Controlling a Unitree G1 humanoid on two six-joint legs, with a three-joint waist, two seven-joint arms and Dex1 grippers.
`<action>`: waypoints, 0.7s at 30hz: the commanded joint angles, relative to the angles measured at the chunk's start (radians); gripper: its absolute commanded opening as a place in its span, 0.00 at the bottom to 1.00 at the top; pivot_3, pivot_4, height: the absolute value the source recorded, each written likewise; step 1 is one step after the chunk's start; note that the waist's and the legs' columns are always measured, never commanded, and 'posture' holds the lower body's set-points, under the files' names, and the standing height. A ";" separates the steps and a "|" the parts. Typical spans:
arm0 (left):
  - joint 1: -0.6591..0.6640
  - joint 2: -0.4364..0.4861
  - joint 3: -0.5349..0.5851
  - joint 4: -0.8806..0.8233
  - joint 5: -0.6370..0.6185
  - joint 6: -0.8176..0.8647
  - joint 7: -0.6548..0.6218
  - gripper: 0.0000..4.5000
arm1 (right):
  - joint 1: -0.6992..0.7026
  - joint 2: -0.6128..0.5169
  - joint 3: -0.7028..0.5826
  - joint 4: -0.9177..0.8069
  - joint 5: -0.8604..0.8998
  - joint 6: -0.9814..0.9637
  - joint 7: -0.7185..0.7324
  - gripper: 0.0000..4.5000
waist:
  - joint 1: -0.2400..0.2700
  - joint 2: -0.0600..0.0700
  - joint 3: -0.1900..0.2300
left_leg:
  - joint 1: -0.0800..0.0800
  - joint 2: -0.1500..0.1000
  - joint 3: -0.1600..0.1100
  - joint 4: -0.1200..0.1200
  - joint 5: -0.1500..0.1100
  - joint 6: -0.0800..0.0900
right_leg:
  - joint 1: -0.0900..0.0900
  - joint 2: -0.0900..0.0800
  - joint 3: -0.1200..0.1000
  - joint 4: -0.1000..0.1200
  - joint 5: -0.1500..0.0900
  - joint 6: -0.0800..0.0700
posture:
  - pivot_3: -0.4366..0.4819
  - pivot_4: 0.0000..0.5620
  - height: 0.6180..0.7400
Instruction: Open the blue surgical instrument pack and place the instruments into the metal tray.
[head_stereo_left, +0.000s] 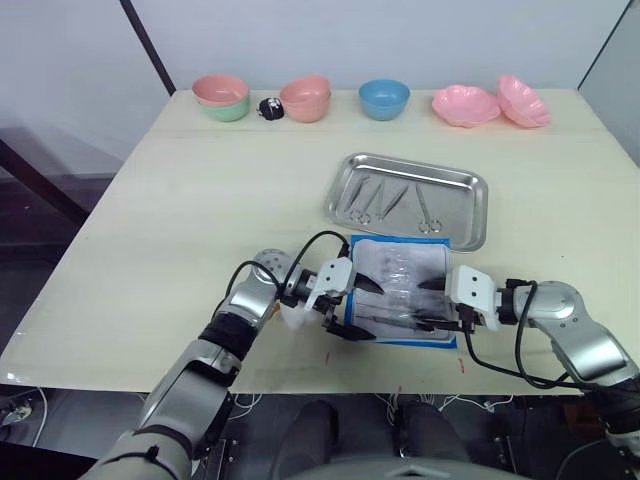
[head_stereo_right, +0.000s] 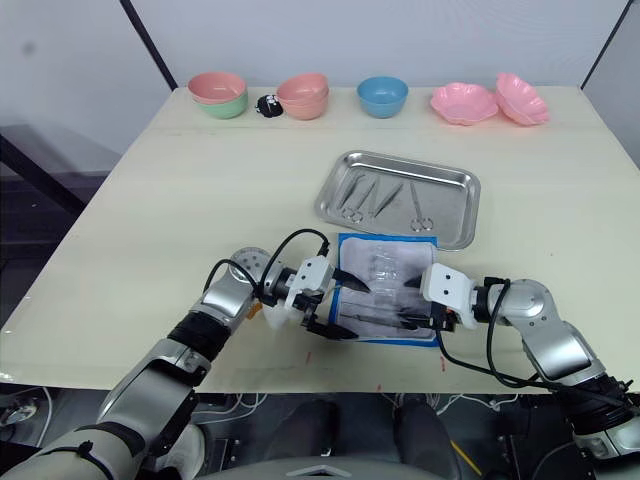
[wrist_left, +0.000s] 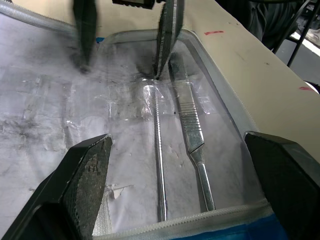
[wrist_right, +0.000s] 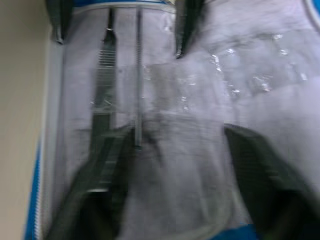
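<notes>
The blue surgical instrument pack (head_stereo_left: 400, 292) lies open near the table's front edge, its clear plastic pockets facing up. Two slim instruments rest under the plastic, a thin probe (wrist_left: 158, 150) and a scalpel handle (wrist_left: 192, 131). My left gripper (head_stereo_left: 360, 308) is open over the pack's left side and straddles them. From the pack's right side my right gripper (head_stereo_left: 435, 305) faces it, also open. Its fingers (wrist_right: 100, 190) sit low over the same pocket. Just behind the pack is the metal tray (head_stereo_left: 470, 192), holding scissors (head_stereo_left: 360, 203) and several other instruments.
Along the back edge stand a pink bowl on a green one (head_stereo_left: 221, 98), stacked pink bowls (head_stereo_left: 306, 98), a blue bowl (head_stereo_left: 384, 97) and two pink scalloped dishes (head_stereo_left: 465, 105). A small black object (head_stereo_left: 268, 108) lies between the bowls. The table's front edge runs close behind both arms.
</notes>
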 joint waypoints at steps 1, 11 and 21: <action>0.053 0.042 -0.032 0.142 0.106 0.062 0.051 1.00 | 0.005 -0.011 0.025 0.013 -0.016 -0.001 0.026 0.29 | 0.000 -0.001 0.000 | 0.000 0.000 0.000 0.000 0.000 0.000 | 0.000 0.000 0.000 0.000 0.000 0.000 | 0.48 0.27 1.00; 0.053 0.044 -0.032 0.139 0.105 0.065 0.048 1.00 | 0.019 -0.011 0.026 -0.013 -0.002 0.008 0.046 0.03 | 0.000 -0.001 -0.002 | 0.001 0.000 0.000 0.000 0.000 0.000 | 0.000 0.000 0.000 0.002 0.000 0.000 | 0.48 0.27 1.00; 0.057 0.041 -0.033 0.137 0.104 0.065 0.051 1.00 | 0.005 -0.022 0.021 -0.097 0.017 0.074 0.052 0.03 | 0.000 -0.001 -0.002 | 0.001 0.000 0.000 0.000 0.000 0.000 | 0.000 0.000 0.000 0.003 0.000 0.000 | 0.48 0.27 1.00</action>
